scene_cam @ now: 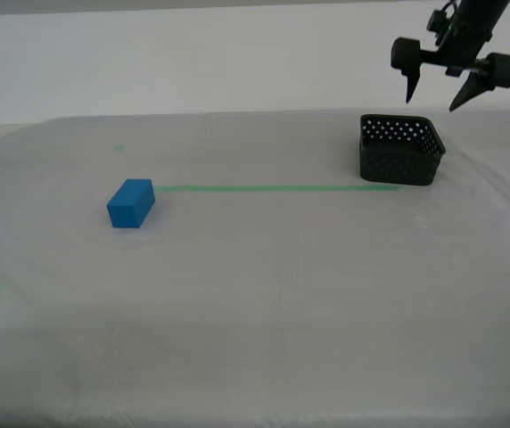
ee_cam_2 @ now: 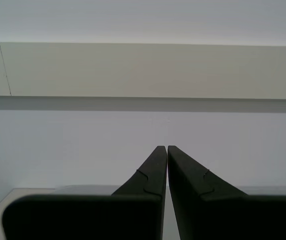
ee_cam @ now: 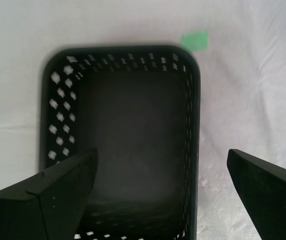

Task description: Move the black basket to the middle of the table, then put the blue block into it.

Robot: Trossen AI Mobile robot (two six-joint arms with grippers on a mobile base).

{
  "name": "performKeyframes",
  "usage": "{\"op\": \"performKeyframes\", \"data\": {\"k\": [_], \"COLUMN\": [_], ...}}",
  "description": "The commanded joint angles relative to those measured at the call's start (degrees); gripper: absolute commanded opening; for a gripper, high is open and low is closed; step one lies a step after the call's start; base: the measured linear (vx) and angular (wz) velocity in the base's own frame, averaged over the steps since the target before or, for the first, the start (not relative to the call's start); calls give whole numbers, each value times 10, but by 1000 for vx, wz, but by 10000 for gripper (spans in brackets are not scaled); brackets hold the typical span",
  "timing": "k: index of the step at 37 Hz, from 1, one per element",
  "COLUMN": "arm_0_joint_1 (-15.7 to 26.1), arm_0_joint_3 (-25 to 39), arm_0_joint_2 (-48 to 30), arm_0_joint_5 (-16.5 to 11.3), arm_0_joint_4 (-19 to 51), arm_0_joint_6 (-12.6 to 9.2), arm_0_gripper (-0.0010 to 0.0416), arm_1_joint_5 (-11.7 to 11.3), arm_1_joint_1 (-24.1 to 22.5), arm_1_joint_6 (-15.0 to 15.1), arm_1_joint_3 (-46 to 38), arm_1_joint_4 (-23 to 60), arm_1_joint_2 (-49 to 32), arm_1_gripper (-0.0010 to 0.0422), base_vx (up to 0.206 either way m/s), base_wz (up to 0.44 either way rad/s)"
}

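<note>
My first gripper (scene_cam: 440,93) hangs in the air above the black basket (scene_cam: 399,150), at the far right of the exterior view, with its two dark fingers spread wide apart and nothing between them. In the first wrist view the same gripper (ee_cam: 162,172) looks straight down into the basket (ee_cam: 133,145), whose dark floor lies bare and whose walls are dotted with small holes; one finger (ee_cam: 58,192) shows over the basket's wall and the other finger (ee_cam: 268,192) shows over the cloth outside it, neither touching the basket as far as the exterior view shows. A small green tape mark (ee_cam: 194,41) lies on the cloth just beside one corner of the basket. The basket stands upright on the table (scene_cam: 264,312), at the right end of a thin green tape line (scene_cam: 273,187). The blue block (scene_cam: 131,203) rests on the cloth at the left end of that line, well apart from the basket and from my first gripper. My second gripper (ee_cam_2: 167,148) does not appear in the exterior view; its own camera shows its two fingers pressed together at the tips, holding nothing, pointing toward a pale wall (ee_cam_2: 143,70).
</note>
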State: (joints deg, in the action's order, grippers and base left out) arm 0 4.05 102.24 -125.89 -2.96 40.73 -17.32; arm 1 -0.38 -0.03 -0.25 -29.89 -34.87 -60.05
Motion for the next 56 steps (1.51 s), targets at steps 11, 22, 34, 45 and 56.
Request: {"op": "performKeyframes", "data": {"k": [11, 22, 34, 45, 56], "arm_0_joint_1": [0, 0, 1, 2, 3], "arm_0_joint_3": [1, 1, 0, 0, 0], "arm_0_joint_2": [-59, -65, -73, -79, -79], "arm_0_joint_5": [56, 72, 72, 72, 71], "arm_0_joint_4": [-3, -25, -42, -38, -21], "arm_0_joint_6": [15, 23, 23, 23, 23], "arm_0_gripper": [357, 376, 340, 320, 313], "arm_1_joint_5": [0, 0, 0, 0, 0], "arm_1_joint_1": [0, 0, 0, 0, 0], "arm_1_joint_6": [1, 1, 1, 1, 1], "arm_1_joint_3": [-1, -1, -1, -1, -1], "arm_1_joint_4": [1, 1, 1, 0, 1], "arm_1_joint_2": [0, 0, 0, 0, 0], "arm_1_gripper": [0, 0, 0, 0, 0], "base_vx": [0, 0, 0, 0, 0], "base_wz": [0, 0, 0, 0, 0]}}
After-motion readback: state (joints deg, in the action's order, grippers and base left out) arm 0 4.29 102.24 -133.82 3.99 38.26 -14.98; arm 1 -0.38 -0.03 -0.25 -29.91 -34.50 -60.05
